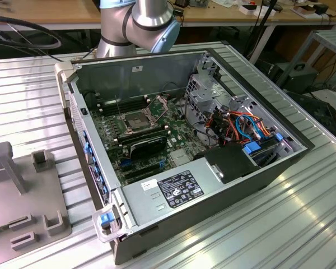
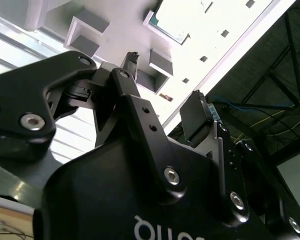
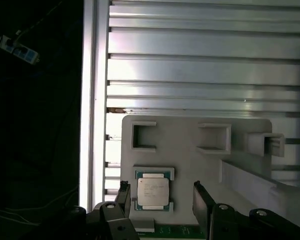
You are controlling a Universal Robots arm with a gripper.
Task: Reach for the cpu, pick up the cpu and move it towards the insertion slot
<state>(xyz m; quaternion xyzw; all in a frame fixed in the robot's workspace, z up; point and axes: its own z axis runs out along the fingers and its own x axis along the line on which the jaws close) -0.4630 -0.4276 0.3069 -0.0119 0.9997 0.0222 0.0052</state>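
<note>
**Pincer [image 3: 160, 189] open around cpu [image 3: 152, 192]; insertion slot [image 1: 135, 120] well apart**

Pincer jaws are spread wide and grip nothing. In the first wrist view the two black fingers [image 3: 204, 207] flank the cpu, one just beside its pocket edge, the other further off. No contact is seen. Cannot tell how high the fingertips sit over the chip.

The cpu lies flat, silvery lid up, in a square pocket of the grey fixture plate [image 3: 190, 131]. Other open pockets and raised blocks sit near it on the plate. The plate rests on the ribbed aluminium table [image 3: 205, 70].

In the second wrist view the pincer body and linkage are close to the lens, fingertips apart. The cpu's greenish edge shows past them on the bright plate.

Exterior view, from its left:
- The fixture plate sits at the frame edge, with an upright post [image 1: 8, 165] and small brackets.
- Next is the open computer case [image 1: 224, 185], lying on its side on the table, with a blue latch [image 1: 106, 218] at the near corner.
- The robot arm [image 1: 140, 22], with grey and blue joints, stands behind the case's far wall.
- Inside the case is the green motherboard [image 1: 112, 147]. The insertion slot sits on it, silvery frame with dark centre showing.
- A black shroud [image 1: 148, 144] is just beside the slot on the near side.
- The silver power supply [image 1: 168, 190] is nearer the camera.
- Further to the exterior view's right are a metal drive cage [image 1: 210, 92], then orange and blue cables [image 1: 249, 126].
</note>
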